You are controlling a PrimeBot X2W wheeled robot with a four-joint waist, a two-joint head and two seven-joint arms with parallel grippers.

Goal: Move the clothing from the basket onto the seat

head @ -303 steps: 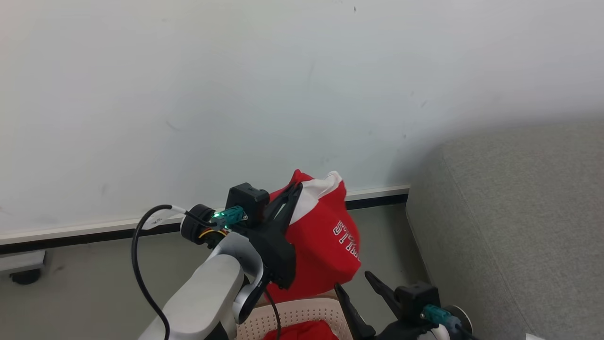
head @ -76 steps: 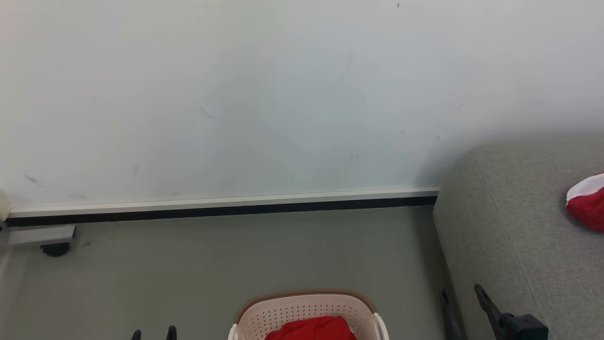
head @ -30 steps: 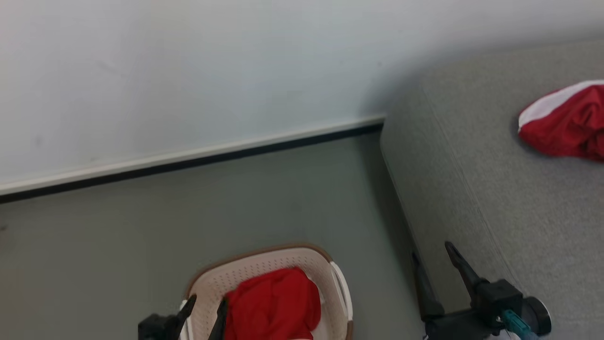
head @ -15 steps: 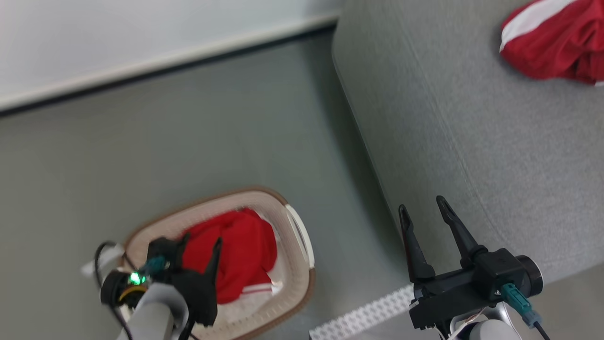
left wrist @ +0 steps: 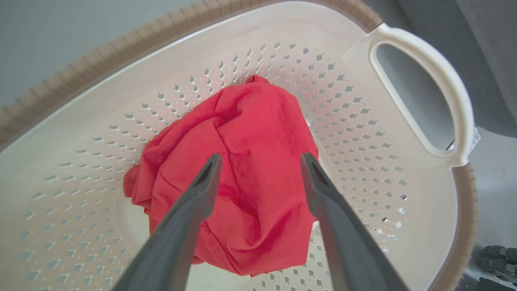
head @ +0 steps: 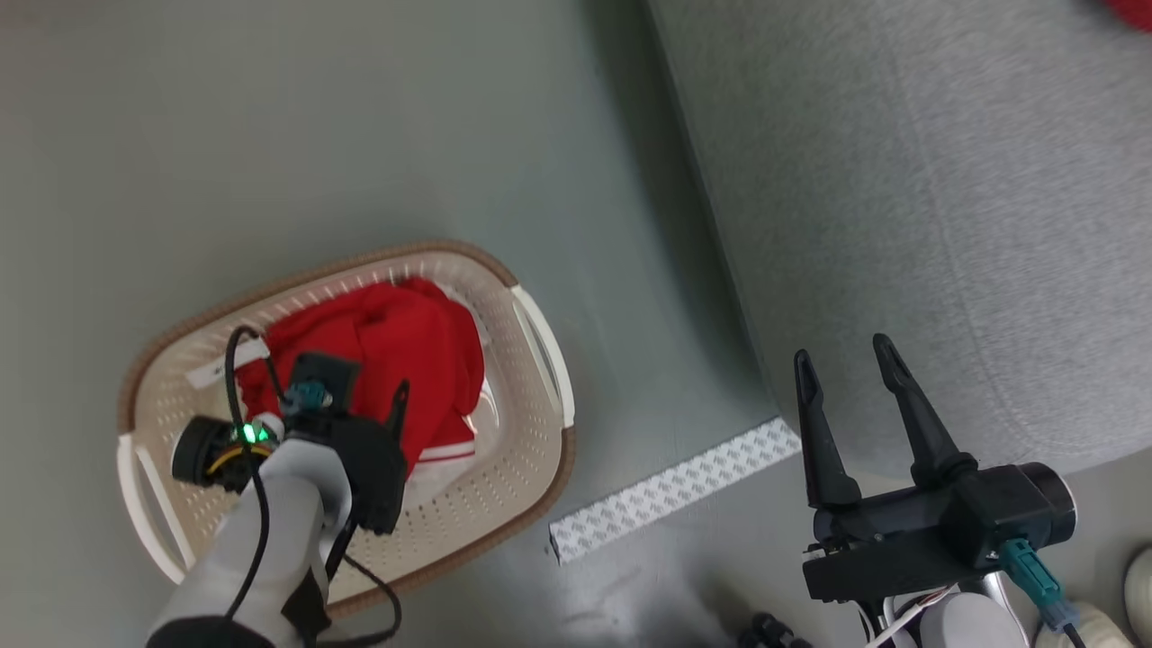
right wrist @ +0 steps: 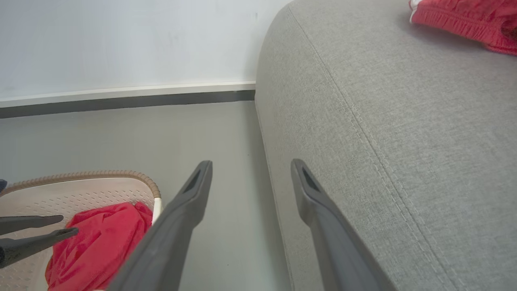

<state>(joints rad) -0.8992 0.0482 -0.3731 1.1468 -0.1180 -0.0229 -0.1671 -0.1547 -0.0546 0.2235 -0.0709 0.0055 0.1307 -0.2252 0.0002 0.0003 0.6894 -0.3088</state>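
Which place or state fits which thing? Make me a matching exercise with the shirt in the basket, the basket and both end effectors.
Things:
1. shirt
2. basket
3. left end effector
4. right end effector

Places or states:
A. open, beside the edge of the seat
B. standing on the floor, near the seat
C. crumpled inside the basket
D. open, over the basket, aimed at the shirt

Pairs: 1-C, 2-B, 3-D, 4-A
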